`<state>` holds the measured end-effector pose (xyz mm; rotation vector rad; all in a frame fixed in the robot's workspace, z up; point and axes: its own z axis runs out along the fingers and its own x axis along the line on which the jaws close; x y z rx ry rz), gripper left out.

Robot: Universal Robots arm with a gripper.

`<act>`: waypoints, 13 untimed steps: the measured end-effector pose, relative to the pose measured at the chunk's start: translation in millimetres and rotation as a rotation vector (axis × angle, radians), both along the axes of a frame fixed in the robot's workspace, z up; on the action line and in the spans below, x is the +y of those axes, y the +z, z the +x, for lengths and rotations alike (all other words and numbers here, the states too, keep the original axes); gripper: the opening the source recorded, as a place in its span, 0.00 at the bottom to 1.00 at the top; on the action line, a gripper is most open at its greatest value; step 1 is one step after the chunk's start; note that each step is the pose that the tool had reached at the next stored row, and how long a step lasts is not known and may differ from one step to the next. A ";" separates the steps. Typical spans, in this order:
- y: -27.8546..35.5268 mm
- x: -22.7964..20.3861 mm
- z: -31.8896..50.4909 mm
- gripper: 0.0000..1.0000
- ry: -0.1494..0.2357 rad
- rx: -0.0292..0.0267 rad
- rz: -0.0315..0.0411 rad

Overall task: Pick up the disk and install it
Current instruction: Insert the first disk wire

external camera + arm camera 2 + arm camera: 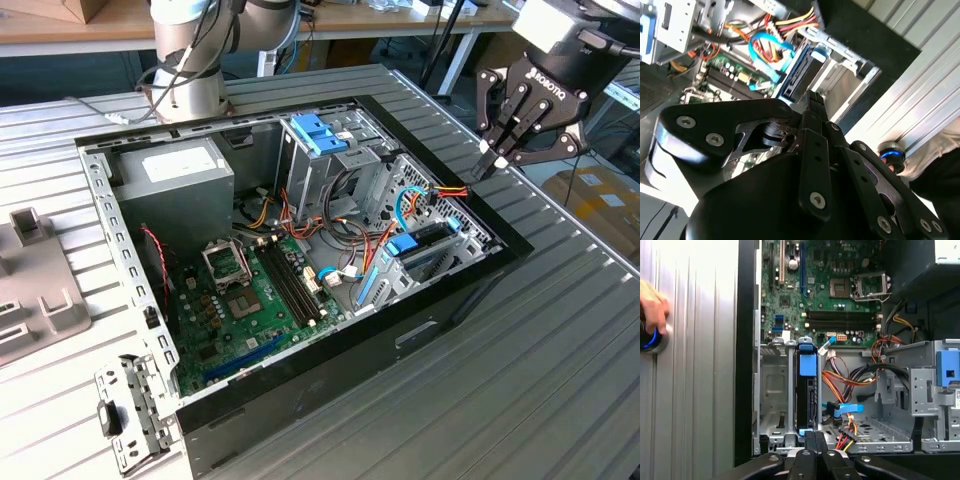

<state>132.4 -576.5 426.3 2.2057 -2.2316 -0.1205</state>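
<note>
The disk (806,390) is seen lodged on edge in a drive bay at one corner of the open computer case (350,385) — beside loose cables. The gripper (490,155) is held near that corner's rim — fingers pressed together, grasping nothing.

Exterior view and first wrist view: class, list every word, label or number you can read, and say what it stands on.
None can be quoted.
White label on the grey box: print too small to read.
White lettering on the gripper's body: a maker's mark, not quoted.
Motherboard markings, first wrist view: too small to read.
</note>
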 end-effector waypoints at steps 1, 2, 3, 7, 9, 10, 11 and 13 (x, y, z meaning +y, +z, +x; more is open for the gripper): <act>-0.1 0.0 0.1 0.11 0.000 -0.0071 0.0000; -0.1 0.0 0.1 0.11 0.000 -0.0071 0.0000; -0.1 0.0 0.0 0.11 0.000 -0.0072 0.0000; 0.0 0.0 0.0 0.11 0.000 -0.0072 0.0000; -0.1 0.0 0.0 0.11 0.000 -0.0073 0.0000; -0.1 0.0 0.0 0.11 0.000 -0.0073 0.0000; -0.1 0.0 0.0 0.11 0.001 -0.0073 0.0000; -0.2 0.0 0.0 0.11 0.003 -0.0074 0.0000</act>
